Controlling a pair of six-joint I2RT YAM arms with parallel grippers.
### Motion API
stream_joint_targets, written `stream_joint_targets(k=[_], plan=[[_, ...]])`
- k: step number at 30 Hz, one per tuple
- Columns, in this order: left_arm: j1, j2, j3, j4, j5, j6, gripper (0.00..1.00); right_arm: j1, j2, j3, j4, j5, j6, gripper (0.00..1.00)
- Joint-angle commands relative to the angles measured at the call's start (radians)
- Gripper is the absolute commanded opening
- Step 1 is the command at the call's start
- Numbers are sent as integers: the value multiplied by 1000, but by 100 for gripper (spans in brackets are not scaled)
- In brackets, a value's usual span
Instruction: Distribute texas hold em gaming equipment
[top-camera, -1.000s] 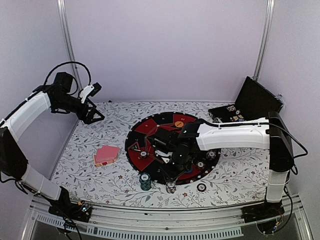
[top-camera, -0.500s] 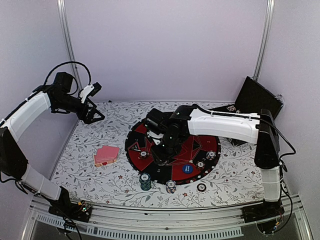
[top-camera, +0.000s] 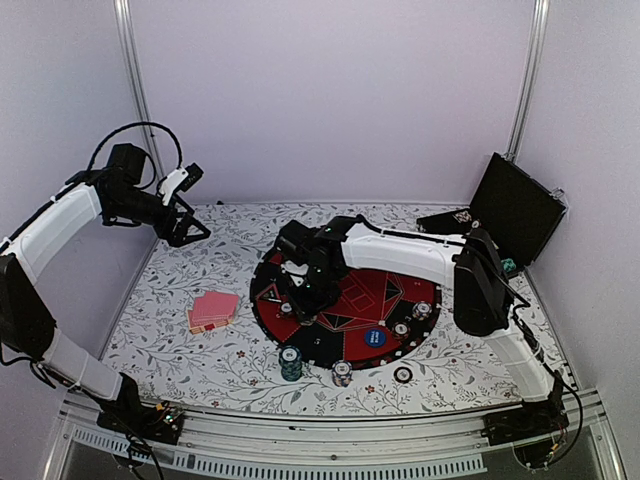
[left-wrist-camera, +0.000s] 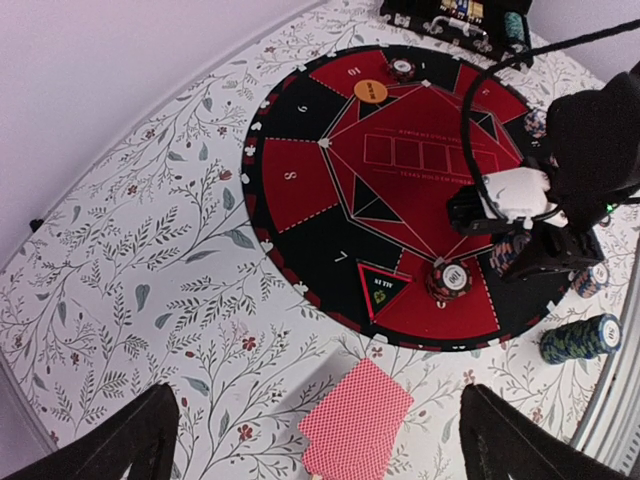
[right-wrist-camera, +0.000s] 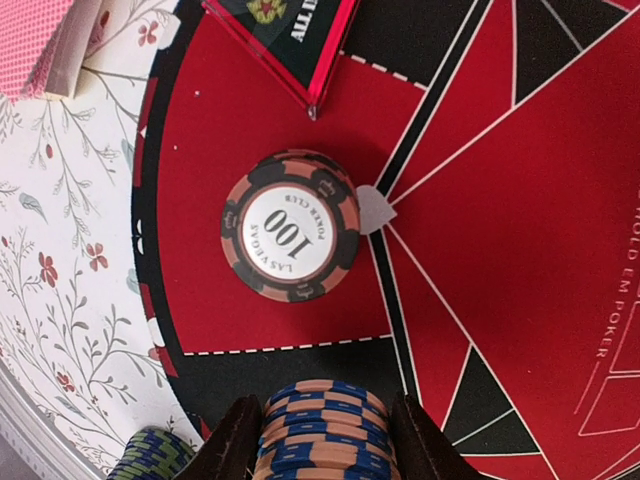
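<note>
From above, the left gripper (top-camera: 188, 230) hung over the table's far left, and the right gripper (top-camera: 306, 303) sat low over the left side of the mat (top-camera: 400, 290). The left wrist view showed its own jaws spread wide, with the card deck (left-wrist-camera: 358, 418) on the cloth below. In the right wrist view the fingers (right-wrist-camera: 232, 450) pinched a blue chip stack (right-wrist-camera: 325, 425) (orange-striped at the edge), near a red chip stack (right-wrist-camera: 290, 240) on the mat.

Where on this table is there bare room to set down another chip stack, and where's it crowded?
Free: the floral cloth between the card deck and the back wall, left of the mat. Crowded: the mat's near rim by the green chip stack, and its left side, where the right end effector holds blue chips.
</note>
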Motion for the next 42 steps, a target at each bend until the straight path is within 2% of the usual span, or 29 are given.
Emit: stream_joint_targets(k=[1, 17, 28, 35, 42], plan=[[-11, 3, -3, 23, 27, 4, 100, 5, 38, 55, 19, -52, 5, 36], [-10, 5, -5, 31, 35, 5, 100, 14, 137, 116, 72, -91, 29, 37], [-11, 1, -16, 35, 38, -3, 100, 23, 145, 124, 61, -68, 32, 63], [-10, -6, -22, 35, 27, 1, 100, 13, 94, 135, 58, -51, 40, 65], [-11, -4, -14, 21, 13, 12, 100, -12, -38, 133, 28, -2, 45, 66]])
